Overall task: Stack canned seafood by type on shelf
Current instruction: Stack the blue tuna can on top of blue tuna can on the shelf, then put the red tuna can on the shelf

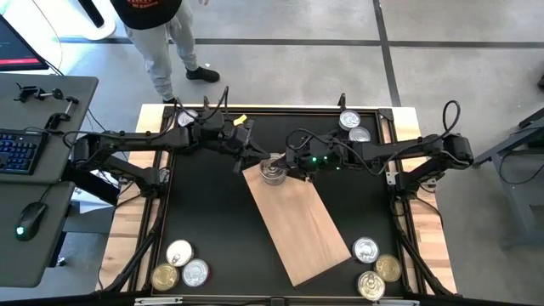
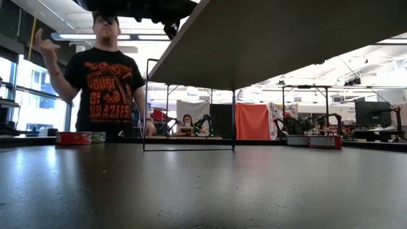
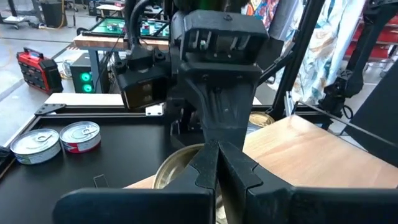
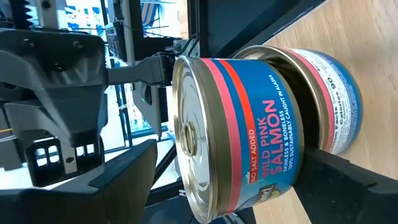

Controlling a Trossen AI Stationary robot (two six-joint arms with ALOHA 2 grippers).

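The light-brown shelf (image 1: 302,223) lies slantwise on the black table. At its far end two cans are stacked (image 1: 272,170): a blue-and-pink salmon can (image 4: 249,137) on a white-labelled can (image 4: 323,102). My right gripper (image 1: 293,165), wrist rolled on its side, is open. One finger (image 4: 118,183) stands above the top lid, the other (image 4: 354,180) down by the lower can. My left gripper (image 3: 216,163) is shut, coming level from the table's left over the gold lid (image 3: 177,171). More cans lie in groups at the table's corners. My left gripper's shut fingertips (image 4: 146,67) reach the far rim of the top can's lid (image 4: 176,65), level from the table's left; whether they touch it I cannot tell.
Two cans (image 1: 354,127) sit at the far right, three (image 1: 180,268) at the near left and three (image 1: 374,268) at the near right. One more (image 1: 187,116) lies behind my left arm. A person (image 1: 153,34) stands beyond the far edge. The shelf's near half is bare.
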